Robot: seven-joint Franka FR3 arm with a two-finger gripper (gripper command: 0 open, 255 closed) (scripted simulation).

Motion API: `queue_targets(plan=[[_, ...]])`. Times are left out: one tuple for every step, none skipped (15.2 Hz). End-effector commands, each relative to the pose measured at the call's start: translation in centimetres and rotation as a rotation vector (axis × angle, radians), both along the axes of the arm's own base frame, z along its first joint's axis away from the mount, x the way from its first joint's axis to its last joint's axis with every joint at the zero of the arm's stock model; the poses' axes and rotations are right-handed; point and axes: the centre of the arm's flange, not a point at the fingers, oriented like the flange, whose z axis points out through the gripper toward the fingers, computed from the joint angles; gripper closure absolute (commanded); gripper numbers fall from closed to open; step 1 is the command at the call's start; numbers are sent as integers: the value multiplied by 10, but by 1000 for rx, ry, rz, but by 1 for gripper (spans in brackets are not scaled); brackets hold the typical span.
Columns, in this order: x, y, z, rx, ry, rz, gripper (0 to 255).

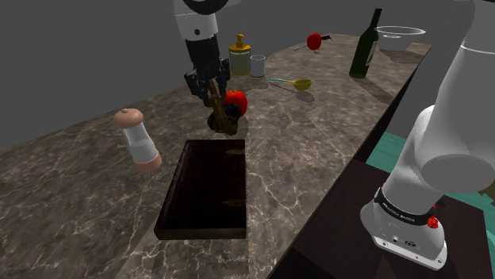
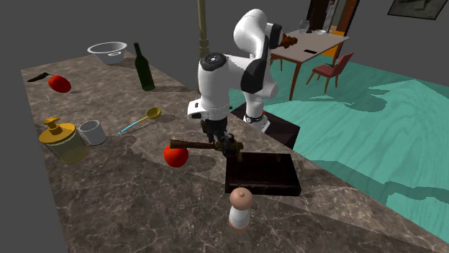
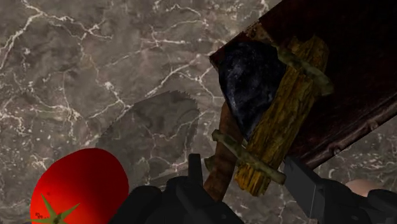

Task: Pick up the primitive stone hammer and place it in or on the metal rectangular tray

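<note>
**Shoulder view.** The pincer (image 1: pixel 209 89) is clenched on the primitive stone hammer (image 1: pixel 223 116). The hammer hangs clear of the counter (image 1: pixel 71 198), just past the far short end of the dark rectangular tray (image 1: pixel 205 194) and close beside a tomato (image 1: pixel 236 101).
- Risk: the grip appears to sit close to the heavy head. The head's weight may turn the tool between the fingers, or pull it free, during the transfer.
- Pincer and hammer are both dark, so the exact contact is hard to make out.

**Second exterior view.** The hammer (image 2: pixel 207 146) lies roughly level, with its head toward the tray (image 2: pixel 262 176) and its handle end above the tomato (image 2: pixel 175 155).
- Risk: a low path may strike the head on the tray rim.
- Risk: an early release would drop the tool on the counter or leave it tipping on the rim.
- A pepper mill (image 2: pixel 239 208) stands near the tray but apart from it, and looks unlikely to interfere.
- The fingertips are not clear behind the tool.

**Wrist view.** The fingers (image 3: pixel 194 170) stand on either side of the brown handle and the lower end of the lashed wooden block, right by the dark stone head, which overlaps a corner of the tray (image 3: pixel 347 60).
- The handle's free end is hidden by the pincer (image 3: pixel 245 181).
- The tray runs out of frame, so its free floor cannot be judged.
- The tomato (image 3: pixel 79 188) is cut off.
</note>
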Motion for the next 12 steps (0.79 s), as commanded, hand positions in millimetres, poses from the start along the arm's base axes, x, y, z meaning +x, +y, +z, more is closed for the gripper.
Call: queue_targets(plan=[[-16,22,5,0,0,-1,255],[-24,32,6,0,0,-1,255],[-32,42,7,0,0,-1,255],[-41,53,8,0,0,-1,255],[-49,63,9,0,0,-1,255],[-57,73,10,0,0,-1,255],[-65,84,11,0,0,-1,255],[-73,94,12,0,0,-1,255],[-81,104,13,0,0,-1,255],[-89,115,14,0,0,-1,255],[-98,125,15,0,0,-1,255],[-106,135,16,0,0,-1,255]])
